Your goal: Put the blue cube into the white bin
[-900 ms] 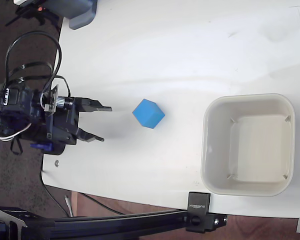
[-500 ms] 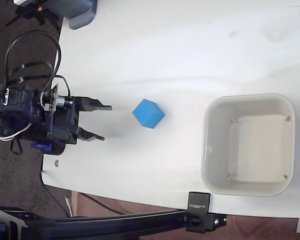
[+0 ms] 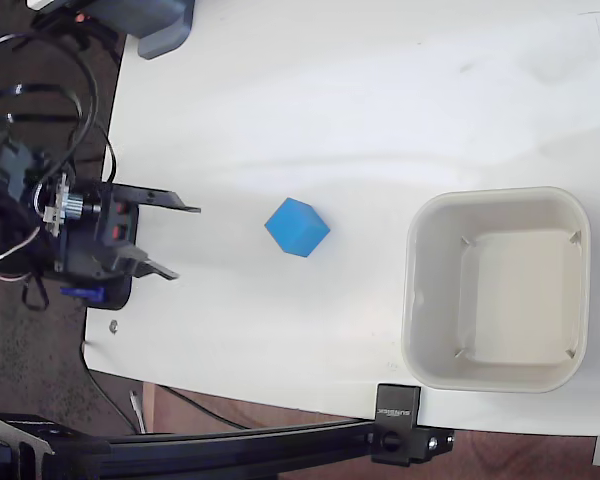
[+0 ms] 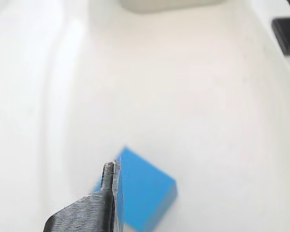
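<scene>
Gripper (image 3: pixel 176 240) spread, bright matte blue cube (image 3: pixel 297 227)

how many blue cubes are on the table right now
1. The blue cube sits on the white table, between the open claw at left and the white bin at right. None shows inside the bin.

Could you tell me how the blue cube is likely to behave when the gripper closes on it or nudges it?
The blue cube has flat faces and sits flat on the table, so it would probably slide, not roll. Its matte faces likely give the open gripper fair grip. It sits diagonal to the fingers, so it may twist when squeezed.
</scene>
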Action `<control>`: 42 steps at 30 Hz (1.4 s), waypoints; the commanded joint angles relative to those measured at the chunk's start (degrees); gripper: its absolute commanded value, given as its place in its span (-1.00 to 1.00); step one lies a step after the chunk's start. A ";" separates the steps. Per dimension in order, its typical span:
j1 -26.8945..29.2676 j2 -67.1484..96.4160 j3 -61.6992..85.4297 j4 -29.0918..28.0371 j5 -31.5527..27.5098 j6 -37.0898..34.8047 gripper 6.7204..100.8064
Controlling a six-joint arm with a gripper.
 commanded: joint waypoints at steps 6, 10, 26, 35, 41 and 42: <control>-12.74 -25.49 -21.27 0.26 23.03 20.74 0.99; -18.37 -36.30 -27.60 3.16 31.46 31.03 0.99; -19.42 -52.91 -33.66 6.68 31.29 47.11 0.98; -18.11 -53.88 -29.44 0.62 27.69 47.64 0.99; -16.87 -55.72 -27.33 -2.64 26.28 47.72 0.99; -16.79 -55.99 -27.33 -2.90 26.28 47.64 0.99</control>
